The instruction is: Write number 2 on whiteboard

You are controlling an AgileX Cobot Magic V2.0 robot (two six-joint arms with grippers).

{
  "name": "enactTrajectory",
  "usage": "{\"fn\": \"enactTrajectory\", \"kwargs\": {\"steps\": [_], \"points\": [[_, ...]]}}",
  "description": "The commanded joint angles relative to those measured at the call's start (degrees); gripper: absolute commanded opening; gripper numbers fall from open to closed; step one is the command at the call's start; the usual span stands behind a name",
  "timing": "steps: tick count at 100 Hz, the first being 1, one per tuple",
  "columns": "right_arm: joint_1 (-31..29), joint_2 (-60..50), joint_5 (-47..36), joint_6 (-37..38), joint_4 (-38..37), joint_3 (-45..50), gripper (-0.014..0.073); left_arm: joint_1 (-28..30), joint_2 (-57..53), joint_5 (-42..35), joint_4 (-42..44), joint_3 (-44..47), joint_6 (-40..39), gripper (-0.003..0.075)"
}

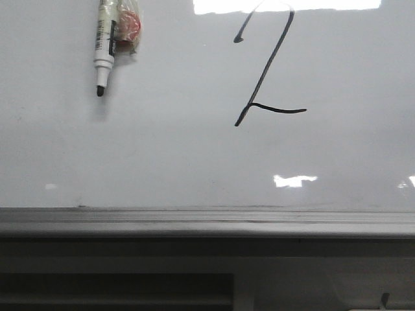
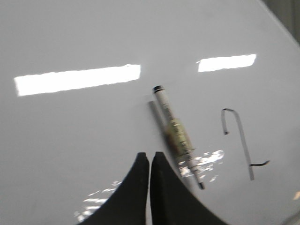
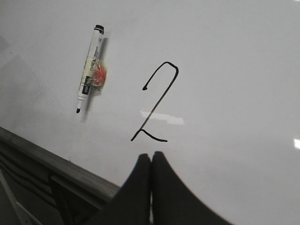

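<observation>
Number 2 (image 3: 157,101) standing complete on whiteboard (image 3: 234,70), beyond right gripper (image 3: 151,161) | marker (image 2: 176,133) sticking beside left gripper (image 2: 150,159) | both pincers closing on nothing | writing appearing finished.

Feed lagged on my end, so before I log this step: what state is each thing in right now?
number 2: fully drawn, hook, diagonal and base line present.
whiteboard: otherwise unmarked, glare patches.
marker: uncapped, stuck on the board, tip down, unheld.
left gripper: shut, empty.
right gripper: shut, empty.
ledge: nothing seen on it.
</observation>
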Motion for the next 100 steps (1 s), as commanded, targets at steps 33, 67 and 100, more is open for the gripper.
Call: {"fn": "enactTrajectory", "kwargs": {"steps": [33, 67, 100], "points": [[-0.24, 0.22, -2.92, -0.30, 1.97, -1.43, -0.0056, 27.11, -1.03, 4.95, 22.66, -0.45, -24.52, -0.0020], [-0.24, 0.33, -3.01, -0.30, 1.97, -1.43, -0.0056, 34.58, -6.11, 6.86, 22.07, 5.69, -26.41, -0.0020], [-0.24, 0.31, -3.00, -0.30, 1.97, -1.43, -0.0056, 34.47, -6.12, 7.07, 22.14, 5.68, -26.41, -0.0020]]}}
